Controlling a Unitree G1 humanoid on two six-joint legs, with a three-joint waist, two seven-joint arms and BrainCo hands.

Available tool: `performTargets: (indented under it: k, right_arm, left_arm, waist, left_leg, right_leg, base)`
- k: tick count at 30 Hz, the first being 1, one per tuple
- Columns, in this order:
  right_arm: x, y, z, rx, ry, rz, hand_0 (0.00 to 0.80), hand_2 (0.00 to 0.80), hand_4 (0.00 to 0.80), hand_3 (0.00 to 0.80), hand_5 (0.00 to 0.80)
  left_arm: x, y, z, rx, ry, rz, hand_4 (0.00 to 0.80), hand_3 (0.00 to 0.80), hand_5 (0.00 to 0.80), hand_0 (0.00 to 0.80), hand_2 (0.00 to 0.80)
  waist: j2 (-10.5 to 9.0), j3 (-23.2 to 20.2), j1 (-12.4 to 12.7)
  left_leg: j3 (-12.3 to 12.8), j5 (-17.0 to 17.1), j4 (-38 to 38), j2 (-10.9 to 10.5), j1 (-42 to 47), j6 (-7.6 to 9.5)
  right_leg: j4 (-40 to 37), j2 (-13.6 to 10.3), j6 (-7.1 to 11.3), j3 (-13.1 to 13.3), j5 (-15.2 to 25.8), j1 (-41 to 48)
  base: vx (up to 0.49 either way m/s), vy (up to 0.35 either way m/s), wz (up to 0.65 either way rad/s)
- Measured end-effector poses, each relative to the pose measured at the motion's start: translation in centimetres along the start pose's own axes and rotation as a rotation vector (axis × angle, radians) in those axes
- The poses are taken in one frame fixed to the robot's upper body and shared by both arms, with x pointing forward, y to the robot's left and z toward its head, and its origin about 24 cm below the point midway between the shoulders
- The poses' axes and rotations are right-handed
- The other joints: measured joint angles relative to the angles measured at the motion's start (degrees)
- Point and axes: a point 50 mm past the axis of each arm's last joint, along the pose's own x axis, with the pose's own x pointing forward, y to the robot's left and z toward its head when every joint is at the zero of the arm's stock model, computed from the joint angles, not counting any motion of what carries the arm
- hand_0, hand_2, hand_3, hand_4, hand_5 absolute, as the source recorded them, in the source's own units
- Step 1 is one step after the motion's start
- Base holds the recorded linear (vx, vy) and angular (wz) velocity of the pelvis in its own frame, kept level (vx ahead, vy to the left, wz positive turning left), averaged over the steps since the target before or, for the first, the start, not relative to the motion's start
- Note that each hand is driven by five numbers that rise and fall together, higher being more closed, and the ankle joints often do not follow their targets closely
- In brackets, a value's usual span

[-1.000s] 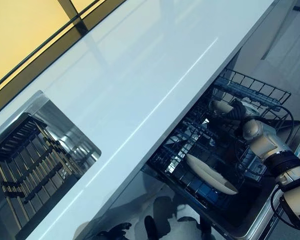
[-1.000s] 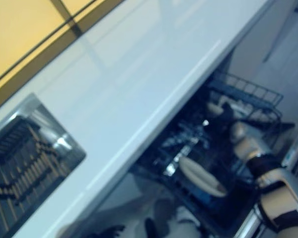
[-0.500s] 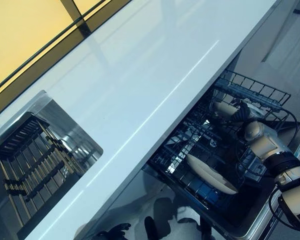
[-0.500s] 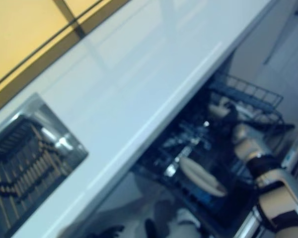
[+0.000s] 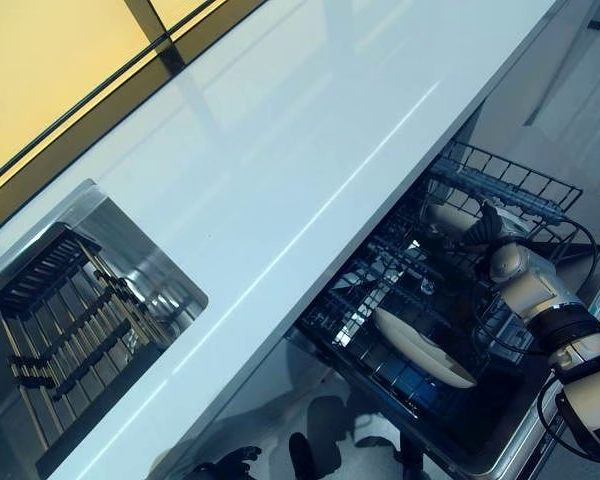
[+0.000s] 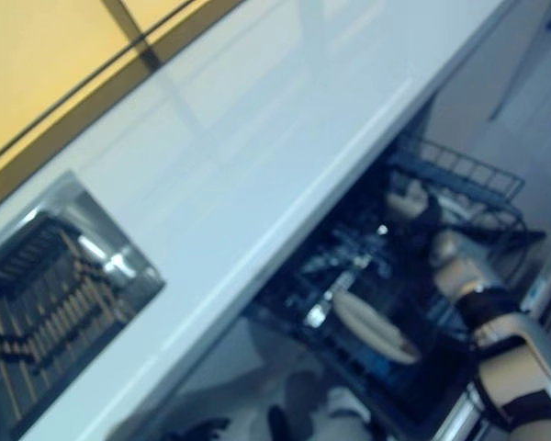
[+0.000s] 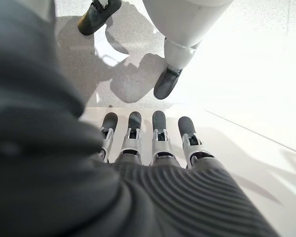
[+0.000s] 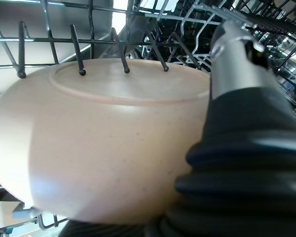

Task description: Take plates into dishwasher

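Right hand (image 5: 483,228): reached into the pulled-out dishwasher rack (image 5: 525,185), at about 3 o'clock in the head view. Thumb and dark cover are seen in the wrist view pressed against a beige plate (image 8: 103,143); the hand is open, not gripping it, though the fingers behind it are hidden.
This plate: also seen in the head view (image 5: 446,217), just at 9 o'clock of the hand, touching it. Underside faces the wrist camera; its foot ring lies against the rack tines (image 8: 121,57).
Key relation: plate sits between the hand and the tines, its long axis across the tine row. It looks tilted, not yet upright in a slot; that is a judgement only.
Second plate (image 5: 421,347): already in the rack at about 5 o'clock, on edge, well apart from the hand.
Nearer arm: right. The rack lies wholly on the right side.
Left hand (image 7: 153,138): shown in its wrist view and at the bottom edge of the head view, fingers straight, nothing held, over a pale floor.
Counter (image 5: 280,170): white top, bare where visible, running 7 to 1 o'clock.
Sink (image 5: 75,300): at 8 o'clock, a slatted dark rack inside; no plates made out there.
Hidden: right-hand fingers, plate's far rim, which slot is engaged. Right eye view too blurred for detail.
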Motion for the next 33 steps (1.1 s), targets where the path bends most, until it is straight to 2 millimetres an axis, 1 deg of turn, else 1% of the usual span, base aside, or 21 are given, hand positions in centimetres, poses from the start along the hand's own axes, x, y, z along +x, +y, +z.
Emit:
performTargets:
  k: [5, 12, 13, 14, 16, 19, 21, 25, 31, 33]
  right_arm:
    - [-0.2, 0.0, -0.2, 0.016, 0.0, -0.012, 0.0, 0.0, 0.0, 0.0, 0.0]
    - [-1.6, -0.1, -0.4, 0.077, -0.061, -0.029, 0.0, 0.0, 0.0, 0.0, 0.0]
    - [-2.0, 0.1, -0.6, 0.09, -0.068, -0.026, 0.0, 0.0, 0.0, 0.0, 0.0]
    - [-2.5, 0.4, -0.7, 0.107, -0.081, -0.018, 0.0, 0.0, 0.0, 0.0, 0.0]
    - [-3.2, 1.3, -0.9, 0.127, -0.093, 0.017, 0.0, 0.0, 0.0, 0.0, 0.0]
    - [-4.0, 2.3, -1.7, 0.132, -0.089, 0.055, 0.0, 0.0, 0.0, 0.0, 0.0]
    - [-4.5, 2.3, -2.0, 0.147, -0.101, 0.05, 0.0, 0.0, 0.0, 0.0, 0.0]
    - [-5.2, 1.5, -1.7, 0.183, -0.147, 0.016, 0.0, 0.0, 0.0, 0.0, 0.0]
    - [-6.4, 0.4, -1.4, 0.223, -0.203, -0.043, 0.0, 0.0, 0.0, 0.0, 0.0]
    - [-6.8, 0.0, -1.8, 0.234, -0.203, -0.068, 0.0, 0.0, 0.0, 0.0, 0.0]
  left_arm:
    - [0.0, 0.0, -0.1, 0.0, 0.003, 0.001, 0.0, 0.0, 0.0, 0.0, 0.0]
    - [-0.1, 0.3, -0.3, -0.012, 0.021, 0.012, 0.0, 0.0, 0.0, 0.0, 0.0]
    - [-0.1, 0.4, -0.3, -0.02, 0.022, 0.018, 0.0, 0.0, 0.0, 0.0, 0.0]
    - [-0.1, 0.8, -0.4, -0.033, 0.024, 0.032, 0.0, 0.0, 0.0, 0.0, 0.0]
    - [-0.3, 1.3, -0.6, -0.032, 0.03, 0.044, 0.0, 0.0, 0.0, 0.0, 0.0]
    - [-0.4, 1.7, -0.8, -0.035, 0.034, 0.059, 0.0, 0.0, 0.0, 0.0, 0.0]
    - [-0.4, 1.7, -0.8, -0.036, 0.036, 0.064, 0.0, 0.0, 0.0, 0.0, 0.0]
    - [-0.5, 1.8, -1.2, -0.046, 0.049, 0.075, 0.0, 0.0, 0.0, 0.0, 0.0]
    - [-0.5, 1.7, -1.6, -0.051, 0.063, 0.081, 0.0, 0.0, 0.0, 0.0, 0.0]
    - [-0.5, 1.7, -1.8, -0.054, 0.07, 0.082, 0.0, 0.0, 0.0, 0.0, 0.0]
  waist:
    - [-0.8, 0.5, 0.0]
    - [-2.98, 1.3, -0.5]
    - [-3.47, 1.3, -0.6]
    - [-4.35, 1.4, -1.1]
    - [-5.72, 1.4, -1.8]
    - [-6.86, 1.5, -2.3]
    - [-6.94, 1.5, -2.5]
    - [-7.08, 1.6, -3.4]
    - [-7.39, 1.6, -3.6]
    - [-7.53, 1.5, -3.6]
  left_leg:
    - [-0.1, 0.0, 0.0, 0.0, 0.2, 0.01]
    - [0.0, 0.0, 0.0, 0.0, 0.3, 0.02]
    - [0.0, 0.0, 0.0, 0.0, 0.3, 0.02]
    - [0.0, 0.0, 0.0, 0.1, 0.3, 0.02]
    - [0.0, 0.0, -0.1, 0.1, 0.6, 0.02]
    - [0.3, 0.0, -0.1, 0.1, 1.0, 0.02]
    - [0.4, 0.0, -0.1, 0.1, 1.0, 0.02]
    - [0.7, 0.0, -0.1, 0.1, 1.2, 0.01]
    - [1.0, -0.1, -0.1, 0.3, 2.0, -0.11]
    - [1.1, -0.1, -0.1, 0.3, 2.0, -0.11]
  right_leg:
    - [0.0, 0.0, -0.01, 0.0, 0.0, 0.2]
    - [0.0, 0.1, -0.03, 0.0, 0.1, 0.3]
    - [0.0, 0.1, -0.03, 0.1, 0.1, 0.3]
    - [0.0, 0.1, -0.04, 0.1, 0.1, 0.3]
    - [0.0, 0.1, -0.04, 0.1, 0.1, 0.5]
    - [0.0, 0.1, -0.03, 0.3, 0.1, 0.8]
    - [0.0, 0.1, -0.02, 0.3, 0.1, 0.8]
    - [0.0, 0.2, -0.03, 0.6, 0.2, 0.8]
    - [0.0, 0.4, -0.09, 1.2, 0.2, 1.3]
    - [0.0, 0.4, -0.1, 1.2, 0.3, 1.3]
  base:
    - [0.0, 0.0, 0.0]
    - [0.0, 0.0, 0.0]
    - [0.0, 0.0, 0.0]
    - [0.0, 0.0, 0.0]
    - [0.0, 0.0, 0.0]
    - [0.022, 0.001, -0.02]
    - [0.042, -0.006, -0.01]
    - [0.033, -0.001, -0.03]
    - [0.028, 0.017, -0.05]
    - [0.015, 0.014, -0.01]
